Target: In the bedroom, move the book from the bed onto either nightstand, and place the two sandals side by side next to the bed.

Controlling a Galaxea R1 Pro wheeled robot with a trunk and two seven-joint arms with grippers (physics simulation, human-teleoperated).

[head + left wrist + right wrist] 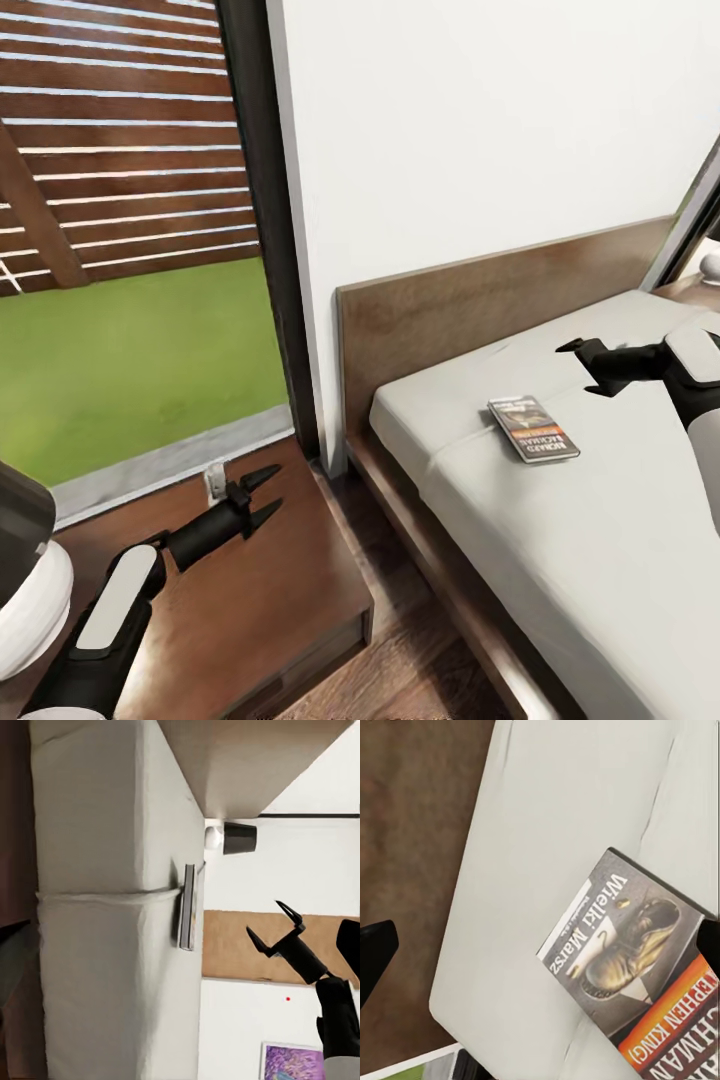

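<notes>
The book (533, 429) lies flat on the bed (560, 540), right of the frame's middle. The right end effector (583, 368) hovers spread above the bed, off to the book's right. It should move across to the book, then drop down and pinch one edge.

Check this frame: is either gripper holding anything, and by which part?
Nothing is held. The right gripper hangs open above the mattress, apart from the book lying flat there. The left gripper is open over the nightstand.

Book (622, 967) cover — "Wielki Marsz", "…EPHEN KING", perhaps "…CHMAN" — cut off at frame edge
</notes>
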